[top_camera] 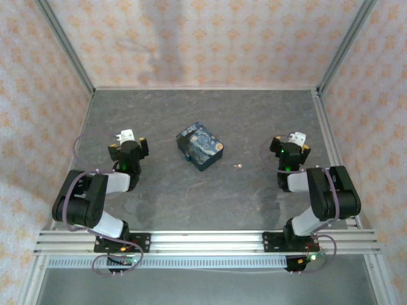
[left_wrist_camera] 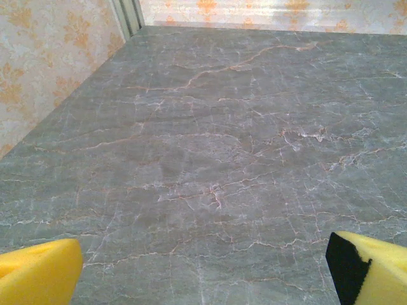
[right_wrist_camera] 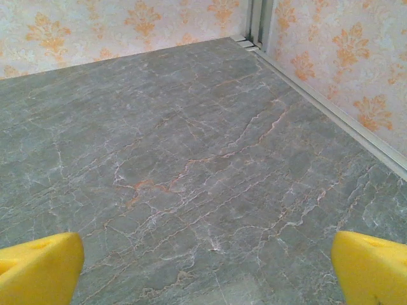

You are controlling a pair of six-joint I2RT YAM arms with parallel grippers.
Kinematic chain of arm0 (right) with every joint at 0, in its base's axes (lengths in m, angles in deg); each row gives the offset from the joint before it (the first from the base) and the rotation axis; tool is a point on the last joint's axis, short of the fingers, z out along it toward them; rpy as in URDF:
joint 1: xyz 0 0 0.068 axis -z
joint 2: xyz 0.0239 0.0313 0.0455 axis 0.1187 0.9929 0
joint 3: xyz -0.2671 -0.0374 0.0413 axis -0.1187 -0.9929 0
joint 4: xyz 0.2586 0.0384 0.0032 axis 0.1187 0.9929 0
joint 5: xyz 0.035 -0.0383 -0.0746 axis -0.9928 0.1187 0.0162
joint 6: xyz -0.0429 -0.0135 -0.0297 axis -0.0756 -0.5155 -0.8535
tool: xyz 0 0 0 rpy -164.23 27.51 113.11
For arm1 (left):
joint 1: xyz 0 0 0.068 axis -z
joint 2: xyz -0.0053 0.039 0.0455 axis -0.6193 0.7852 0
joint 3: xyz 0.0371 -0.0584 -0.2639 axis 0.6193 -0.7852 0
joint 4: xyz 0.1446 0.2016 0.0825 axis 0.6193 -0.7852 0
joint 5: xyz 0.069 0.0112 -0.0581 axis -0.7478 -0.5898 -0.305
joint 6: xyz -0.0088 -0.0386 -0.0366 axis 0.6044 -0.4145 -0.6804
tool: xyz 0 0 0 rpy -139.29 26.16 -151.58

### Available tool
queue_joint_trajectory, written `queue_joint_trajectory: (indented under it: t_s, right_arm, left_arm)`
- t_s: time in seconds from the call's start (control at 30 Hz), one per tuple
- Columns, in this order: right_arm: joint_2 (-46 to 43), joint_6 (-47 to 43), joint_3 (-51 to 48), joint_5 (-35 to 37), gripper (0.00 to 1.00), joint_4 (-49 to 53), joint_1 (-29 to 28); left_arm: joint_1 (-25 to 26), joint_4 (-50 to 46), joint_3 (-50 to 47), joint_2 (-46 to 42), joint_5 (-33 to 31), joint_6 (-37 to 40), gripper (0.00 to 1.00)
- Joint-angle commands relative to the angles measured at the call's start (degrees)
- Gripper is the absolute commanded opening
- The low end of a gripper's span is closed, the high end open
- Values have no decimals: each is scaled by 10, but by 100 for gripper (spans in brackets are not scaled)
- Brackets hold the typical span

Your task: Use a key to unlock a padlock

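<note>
A grey marbled desk (top_camera: pixel 191 210) sits inside walls papered with orange motifs, and nothing on it is in hand yet.

Toward the left edge, the left end effector (top_camera: pixel 129 142) is released. Its yellow pads (left_wrist_camera: pixel 38 273) stand wide apart over bare stone.

The padlock (top_camera: pixel 200 146) seems to hang on the side of a box about mid-desk, turned at an angle to the desk's edges. The box lies loose, so a push from the key would probably slide or spin it unless one arm pins it first. I cannot tell where the padlock's keyhole faces, and a wrong guess would waste the approach.

The key (top_camera: pixel 239 166) lies apart from the padlock, to its right and a little nearer the near edge. It is tiny and seems to lie flat, so thick foam pads may close over it without catching it, or nudge it away across the smooth stone.

Toward the right edge, the right end effector (top_camera: pixel 290 143) is also released, with its pads (right_wrist_camera: pixel 372 270) spread over bare desk.
</note>
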Motion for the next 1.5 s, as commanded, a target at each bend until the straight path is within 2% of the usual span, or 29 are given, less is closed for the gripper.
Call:
queue_joint_trajectory:
  t_s: [0.0, 0.57, 0.67, 0.77, 0.87, 0.93, 1.0, 1.07, 1.1, 1.23, 1.33, 1.47]
  right_arm:
    - [2, 3, 8, -9, 99, 0, 0]
    - [-7, 5, 6, -1, 99, -1, -1]
    - [-81, 5, 17, 26, 99, 82, -8]
    - [-156, 60, 72, 45, 99, 261, -11]
    - [-205, 142, 100, -15, 99, 357, -10]
    - [-238, 277, 112, -46, 99, 430, 0]
    - [-242, 311, 128, -132, 99, 462, 15]
    - [-239, 290, 146, -211, 85, 483, 14]
    - [-239, 291, 156, -234, 82, 503, 13]
    - [-235, 284, 194, -286, 67, 592, -7]
    - [-220, 279, 200, -327, 56, 633, -28]
    - [-186, 283, 186, -375, 48, 644, -67]
  left_arm:
    - [2, 18, 1, -3, -7, 6, 100]
    - [2, 19, 1, -5, -7, 7, 100]
    - [0, -91, 43, -45, -3, 5, 100]
    - [0, -239, 105, -89, -36, -28, 100]
    - [-1, -327, 133, -140, -31, -94, 100]
    - [-3, -395, 150, -173, -22, -180, 100]
    - [-8, -427, 154, -197, 31, -233, 100]
    - [-8, -436, 149, -216, 89, -265, 100]
    - [-7, -451, 151, -225, 109, -278, 100]
    - [15, -497, 153, -250, 179, -320, 92]
    - [62, -513, 150, -256, 225, -339, 87]
    - [146, -532, 144, -256, 226, -360, 83]
